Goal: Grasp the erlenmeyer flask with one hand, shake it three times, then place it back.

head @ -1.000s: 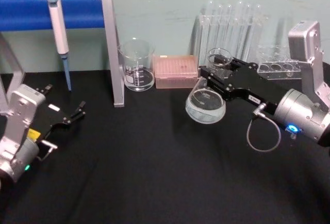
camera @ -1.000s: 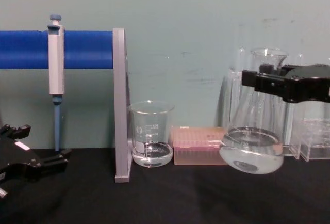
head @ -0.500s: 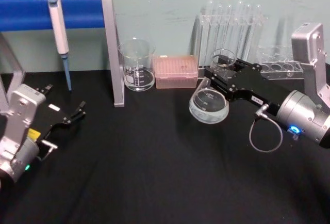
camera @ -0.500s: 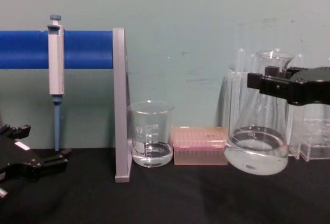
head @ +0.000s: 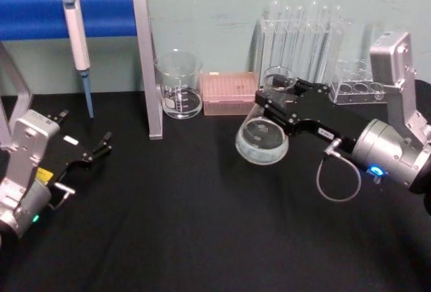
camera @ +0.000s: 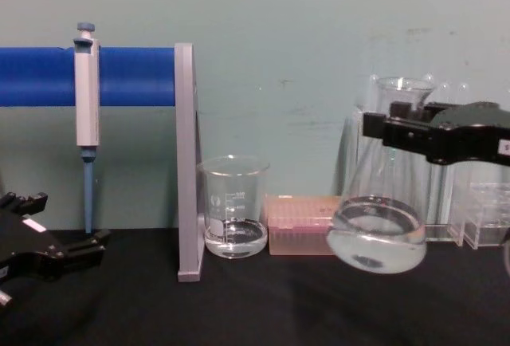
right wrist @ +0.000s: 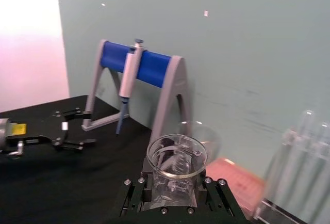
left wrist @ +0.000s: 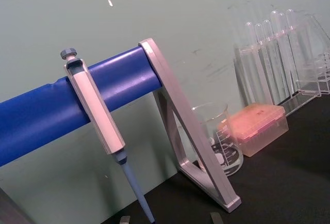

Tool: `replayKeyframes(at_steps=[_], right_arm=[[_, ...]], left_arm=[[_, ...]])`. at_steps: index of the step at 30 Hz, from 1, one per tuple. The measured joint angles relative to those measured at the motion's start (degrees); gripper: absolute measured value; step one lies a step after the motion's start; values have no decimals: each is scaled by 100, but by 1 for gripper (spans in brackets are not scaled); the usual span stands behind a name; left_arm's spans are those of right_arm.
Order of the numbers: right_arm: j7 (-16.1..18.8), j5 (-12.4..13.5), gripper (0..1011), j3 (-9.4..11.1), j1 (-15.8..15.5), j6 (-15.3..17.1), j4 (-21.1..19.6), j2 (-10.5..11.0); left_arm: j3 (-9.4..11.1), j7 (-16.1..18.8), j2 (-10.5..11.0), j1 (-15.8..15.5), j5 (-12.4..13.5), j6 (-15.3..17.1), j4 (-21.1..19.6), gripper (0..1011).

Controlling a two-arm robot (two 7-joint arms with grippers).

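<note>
While the right tool [head: 275,98] is clamped tight on the neck of the erlenmeyer flask [head: 261,140], the flask hangs tilted below its jaws, base clear of the black bench [head: 202,225], w/ liquid pooled at the bottom. Test tubes [head: 303,33] stand just behind the tool; pink box [head: 230,93] & beaker [head: 179,90] sit off to its left. Left tool [head: 94,152] is parked well apart, far left, low by the bench.

Hidden and cropped parts
The right gripper [camera: 396,129] covers the flask [camera: 377,230] neck; the chest view's left edge crops the blue bar [camera: 40,76]; beaker [camera: 233,206] marks are unreadable.
</note>
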Motion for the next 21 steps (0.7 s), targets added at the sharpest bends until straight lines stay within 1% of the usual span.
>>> replayKeyframes(at_steps=[5,6,8,12,15,21], right_arm=[[160,22,458,-144,50,-18,-34,-19],[160,22,458,-144,50,-18,-34,-19],[270,53,458,-246,83,-31,-60,-22],[340,74,458,-323,110,-42,-71,-23],[499,116,458,-505,173,-79,-87,-37],[710,189,458,-712,246,-115,-110,-23]], left_arm=[[0,0,0,0,0,0,0,1001],[0,0,0,0,0,0,0,1001],[0,0,0,0,0,0,0,1001],[0,0,0,0,0,0,0,1001],[0,0,0,0,0,0,0,1001],[0,0,0,0,0,0,0,1001]])
